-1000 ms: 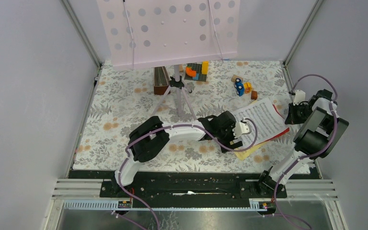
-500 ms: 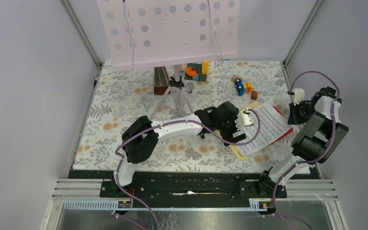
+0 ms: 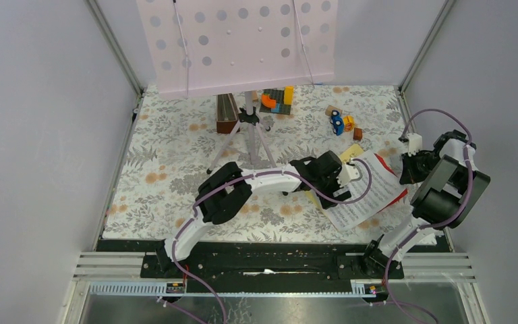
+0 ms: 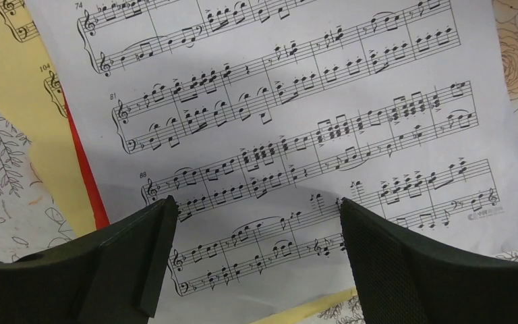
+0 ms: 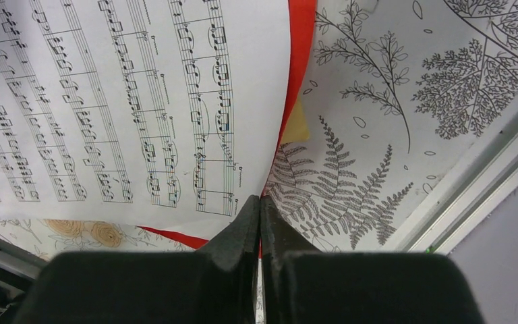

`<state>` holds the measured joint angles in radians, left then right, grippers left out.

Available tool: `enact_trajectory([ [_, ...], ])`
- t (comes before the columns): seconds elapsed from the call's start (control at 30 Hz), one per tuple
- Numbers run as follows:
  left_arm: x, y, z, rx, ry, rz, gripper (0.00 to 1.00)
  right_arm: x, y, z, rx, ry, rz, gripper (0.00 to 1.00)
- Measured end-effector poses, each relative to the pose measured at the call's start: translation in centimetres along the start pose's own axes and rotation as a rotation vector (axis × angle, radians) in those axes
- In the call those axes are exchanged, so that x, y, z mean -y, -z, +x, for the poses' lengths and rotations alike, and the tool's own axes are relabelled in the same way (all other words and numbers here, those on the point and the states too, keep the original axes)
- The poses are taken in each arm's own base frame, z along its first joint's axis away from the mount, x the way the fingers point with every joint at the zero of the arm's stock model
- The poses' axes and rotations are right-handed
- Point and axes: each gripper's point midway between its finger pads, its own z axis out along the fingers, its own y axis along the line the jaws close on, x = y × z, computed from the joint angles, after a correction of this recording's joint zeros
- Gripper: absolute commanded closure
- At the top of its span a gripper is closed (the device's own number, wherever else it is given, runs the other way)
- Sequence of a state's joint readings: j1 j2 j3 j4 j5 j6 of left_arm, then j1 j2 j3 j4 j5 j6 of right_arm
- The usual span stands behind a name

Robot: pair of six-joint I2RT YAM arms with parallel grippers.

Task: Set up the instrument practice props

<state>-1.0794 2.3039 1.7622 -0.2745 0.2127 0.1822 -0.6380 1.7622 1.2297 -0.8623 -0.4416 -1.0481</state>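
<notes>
Inspection of the sheet-music stage.

**Stand:** The lilac tripod (image 3: 249, 135) stands on the bench (image 3: 168, 155) with its legs spread. The pale pink panel (image 3: 236, 40) is mounted above it and faces the arms. I judge this part of the set-up done.

**Pages:** The white page (image 4: 297, 101) lies to the right of the tripod and nearer my bases than its feet. It rests on the red page (image 4: 84, 169) and the yellow page (image 4: 20, 94), which show only as fanned edges. None of the three is on the panel.

**Left pincer (image 4: 253, 209):** It is spread wide and holds nothing. It hangs low over the white page on the side facing the tripod, with both fingertips over the printed staves. I judge it is placed to steady or take over the stack.

**Right pincer (image 5: 262, 202):** It is closed tight at the pages' edge farthest from the tripod. A sliver of the red page shows between the jaws, so I read this as a pinch on it. I cannot tell whether the white page is also caught.

**Risk:** Thin, loosely stacked sheets may slide apart when lifted.
</notes>
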Motion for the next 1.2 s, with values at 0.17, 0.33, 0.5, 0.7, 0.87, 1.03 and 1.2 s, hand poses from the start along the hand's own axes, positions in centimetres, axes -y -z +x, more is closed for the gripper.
enact_trajectory([
  [0.17,0.0,-0.2,0.2,0.005,0.009,-0.005,0.07,0.0,-1.0,0.2,0.004,-0.018,-0.025,0.91],
  [0.33,0.0,-0.4,0.1,0.028,0.015,-0.012,0.07,-0.2,-2.2,0.7,-0.007,-0.036,-0.057,0.84],
  [0.5,0.0,-0.5,0.0,0.044,0.019,-0.017,0.07,-0.5,-2.6,1.0,-0.008,-0.043,-0.072,0.78],
  [0.7,0.0,-0.5,0.0,0.052,0.021,-0.018,0.07,-0.4,-2.7,1.1,-0.009,-0.042,-0.067,0.73],
  [0.87,0.0,-0.4,-0.1,0.055,0.021,-0.019,0.07,-0.3,-2.9,1.3,-0.014,-0.038,-0.059,0.71],
  [1.03,0.0,-0.4,-0.1,0.054,0.020,-0.021,0.07,-0.6,-3.3,1.8,-0.021,-0.033,-0.069,0.80],
  [1.2,-0.1,-0.4,-0.1,0.054,0.020,-0.023,0.07,-0.5,-3.3,1.9,-0.026,-0.027,-0.064,0.92],
])
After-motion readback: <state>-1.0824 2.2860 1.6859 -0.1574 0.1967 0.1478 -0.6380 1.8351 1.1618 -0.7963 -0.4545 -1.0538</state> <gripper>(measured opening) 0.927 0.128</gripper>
